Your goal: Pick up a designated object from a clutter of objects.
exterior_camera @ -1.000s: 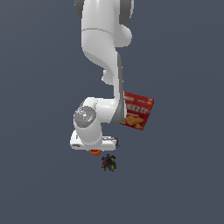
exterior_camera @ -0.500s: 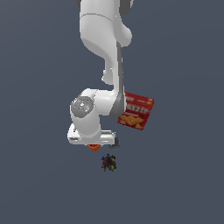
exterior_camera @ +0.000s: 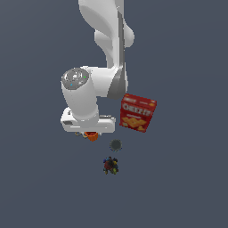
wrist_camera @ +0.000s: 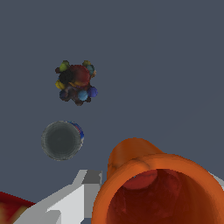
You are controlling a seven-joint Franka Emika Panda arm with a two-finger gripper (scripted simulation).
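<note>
The small orange cup hangs under the white hand of my arm in the exterior view. My gripper is shut on it and holds it above the floor. In the wrist view the cup fills the near corner, open mouth towards the camera, with one light grey finger against its side. The other finger is hidden behind the cup.
A red cracker box stands at the exterior view's right of the hand. A dark grey disc and a dark multicoloured lumpy toy lie below the cup. The scissors are mostly hidden under the hand in the exterior view.
The hand has risen and shifted toward the exterior view's left, carrying the orange cup up with it. The grey disc now shows. The toy and box have not moved.
</note>
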